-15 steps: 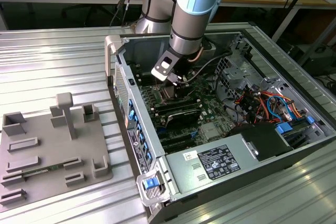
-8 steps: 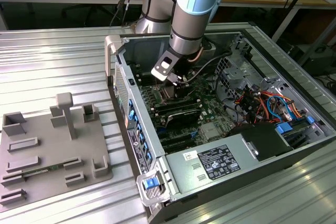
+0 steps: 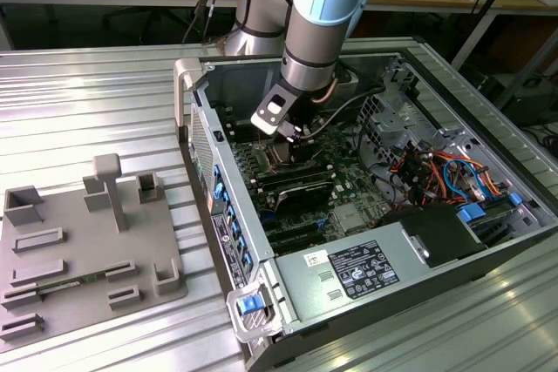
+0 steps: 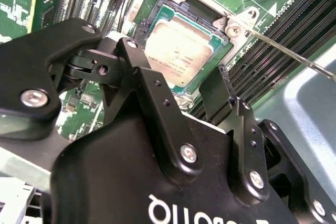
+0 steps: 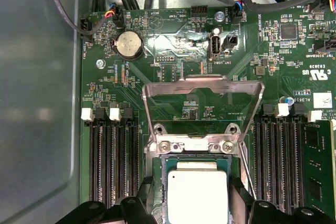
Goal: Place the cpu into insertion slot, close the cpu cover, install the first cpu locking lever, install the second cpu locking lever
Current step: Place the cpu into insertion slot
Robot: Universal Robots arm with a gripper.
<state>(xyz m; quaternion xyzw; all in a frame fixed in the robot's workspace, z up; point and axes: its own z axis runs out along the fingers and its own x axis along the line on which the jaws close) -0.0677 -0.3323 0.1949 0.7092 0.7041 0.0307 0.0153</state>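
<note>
The cpu lies flat in the insertion slot, the cpu cover seemingly hinged upright; the pincer hangs open above.

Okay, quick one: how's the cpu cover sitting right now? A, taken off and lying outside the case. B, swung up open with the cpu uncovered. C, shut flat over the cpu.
B: in the first wrist view the cover stands raised on its hinge, leaving the top of the cpu bare.
</note>
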